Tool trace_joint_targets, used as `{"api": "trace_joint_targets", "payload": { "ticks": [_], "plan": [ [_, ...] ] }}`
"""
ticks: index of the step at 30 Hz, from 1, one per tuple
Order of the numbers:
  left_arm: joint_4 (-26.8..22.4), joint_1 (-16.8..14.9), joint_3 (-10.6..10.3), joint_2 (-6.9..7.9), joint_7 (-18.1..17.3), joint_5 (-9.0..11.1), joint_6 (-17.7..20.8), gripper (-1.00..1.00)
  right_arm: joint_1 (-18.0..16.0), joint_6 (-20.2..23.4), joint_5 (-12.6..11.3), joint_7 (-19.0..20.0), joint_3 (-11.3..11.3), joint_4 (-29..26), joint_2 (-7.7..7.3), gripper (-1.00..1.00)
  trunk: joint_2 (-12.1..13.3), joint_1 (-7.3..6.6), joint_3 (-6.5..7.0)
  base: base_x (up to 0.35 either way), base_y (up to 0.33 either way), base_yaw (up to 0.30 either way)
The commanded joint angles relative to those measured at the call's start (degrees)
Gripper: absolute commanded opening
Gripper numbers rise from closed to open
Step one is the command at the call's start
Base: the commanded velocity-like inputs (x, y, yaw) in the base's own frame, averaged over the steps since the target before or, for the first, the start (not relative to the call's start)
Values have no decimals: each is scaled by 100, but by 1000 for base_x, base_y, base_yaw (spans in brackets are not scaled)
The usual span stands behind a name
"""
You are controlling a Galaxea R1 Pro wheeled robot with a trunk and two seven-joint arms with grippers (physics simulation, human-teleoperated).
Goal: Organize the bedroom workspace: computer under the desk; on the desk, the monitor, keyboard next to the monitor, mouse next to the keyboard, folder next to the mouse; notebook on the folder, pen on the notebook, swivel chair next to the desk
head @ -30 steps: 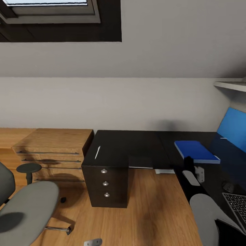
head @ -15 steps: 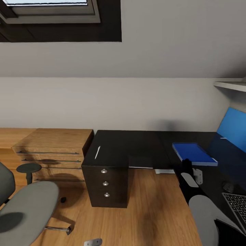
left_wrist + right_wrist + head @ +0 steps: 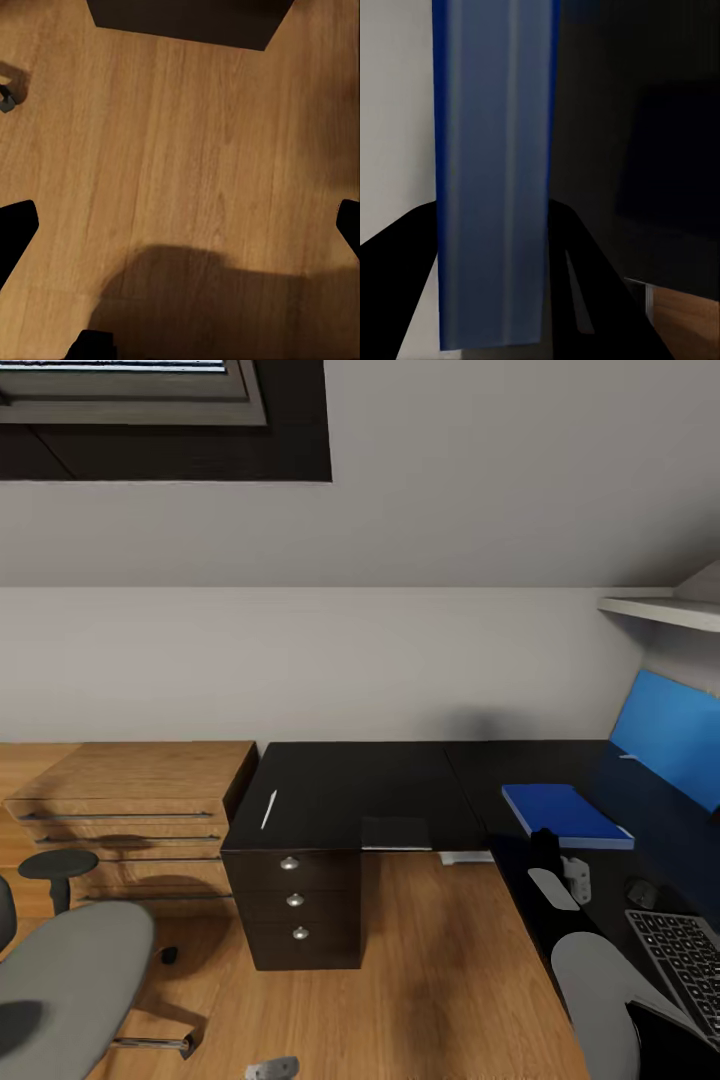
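Right jaws clamped on folder (image 3: pixel 493 187), left spread

Blue folder (image 3: pixel 566 813) flat on black desk (image 3: pixel 400 785), white pen (image 3: pixel 268 809), keyboard (image 3: pixel 685 956)

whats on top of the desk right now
On the desk: the pen, notebook, folder, mouse and keyboard. The right arm covers some desktop.

Soft, even light fills the attic room, brightest at the dark-framed skylight (image 3: pixel 130 400) overhead. A broad blurry shadow darkens the oak plank floor (image 3: pixel 180 150) in the left wrist view. In the right wrist view, the flat bright blue folder (image 3: pixel 495 187) looks smeared and out of focus.
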Motion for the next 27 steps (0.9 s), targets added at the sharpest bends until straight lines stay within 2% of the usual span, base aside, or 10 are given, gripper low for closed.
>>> {"api": "trace_joint_targets", "payload": {
  "ticks": [1, 4, 8, 9, 10, 11, 12, 13, 17, 27],
  "plan": [
    [-3, -3, -52, 0, 36, 17, -108, 100, -4, -15, -51, 15, 4, 0, 1, -100, -4, 0, -6, 0, 0, -248],
    [-23, -3, -67, 0, 72, 5, -330, 100, -4, -15, -41, 25, 10, 6, 58, -100, -4, 0, -6, 0, 0, -173],
    [-876, -1, -84, -12, 685, -39, -338, 100, -4, -15, -15, 37, 33, 2, 94, -100, -4, 0, -6, 0, 0, -11],
    [-2450, -3, -62, 123, 1899, -534, 444, 100, -4, -15, -9, 38, 38, -15, 95, -100, -4, 0, -6, 0, 0, 0],
    [-3086, -2, -48, 254, 2282, -654, 885, 100, -4, -15, -8, 38, 38, -16, 95, -100, -4, 0, -6, 0, 0, 0],
    [-3794, -2, -40, 434, 2648, -721, 1375, 100, -4, -15, -8, 38, 39, -16, 93, -100, -4, 0, -6, 0, 0, 0],
    [-5425, -3, -64, 964, 3287, -650, 2435, 100, -4, -15, -8, 38, 39, -23, 89, -100, -4, 0, -6, 0, 0, 0],
    [-5850, -1, -71, 1114, 3414, -511, 2668, 100, -4, -15, -8, 38, 39, -24, 88, -100, -4, 0, -6, 0, 0, 0],
    [-6278, 3, -172, 1338, 3581, 17, 2980, 100, -4, -15, -13, 35, 30, -8, 93, -100, -4, 0, -6, 2, 0, 0],
    [-6081, 3, -1001, 1399, 3644, 180, 2621, 100, -4, 3, -10, 22, 27, 24, 75, -100, -4, 0, -6, 205, 0, 0]
  ]
}}
